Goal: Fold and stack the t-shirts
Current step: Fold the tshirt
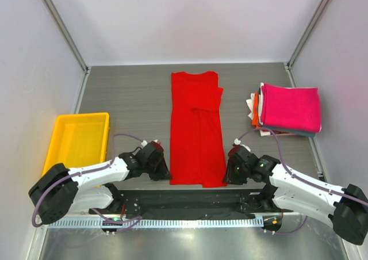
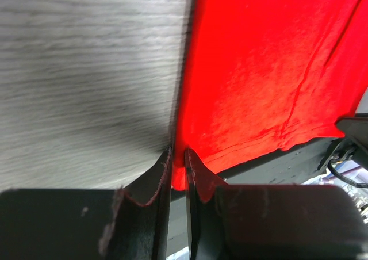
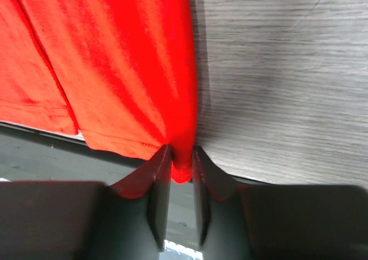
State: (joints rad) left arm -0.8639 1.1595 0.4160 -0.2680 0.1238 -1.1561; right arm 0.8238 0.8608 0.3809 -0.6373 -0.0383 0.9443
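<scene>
Left gripper (image 1: 163, 172) (image 2: 178, 154): clamped on the near left corner of the red t-shirt (image 1: 196, 134) (image 2: 259, 70); in the left wrist view a sliver of red cloth sits in the narrow gap between the two dark fingers (image 2: 144, 185).
Right gripper (image 1: 229, 174) (image 3: 182, 152): clamped on the near right corner of the same shirt; in the right wrist view a bunched fold of red cloth (image 3: 103, 58) is pinched between the fingertips.
Red t-shirt: lies flat in the middle of the grey wood-grain table (image 1: 126, 93), folded lengthwise into a long narrow strip, with the collar end at the far side and the hem at the near edge, between the two arms. A sleeve is folded inward over the upper half.
Hem: its stitched seam shows in both wrist views, running from each pinched corner toward the middle.
Stack (image 1: 287, 113): at the far right of the table, well apart from the red strip.
Stack order: a magenta-pink t-shirt (image 1: 290, 106) is on top; edges of a white t-shirt (image 1: 250, 103) and an orange t-shirt (image 1: 254, 119) show at its left side, and a grey-blue t-shirt (image 1: 299, 133) peeks out along its near edge.
Yellow tray (image 1: 57, 134): on the left side of the table, just beyond the left arm and apart from the shirt.
</scene>
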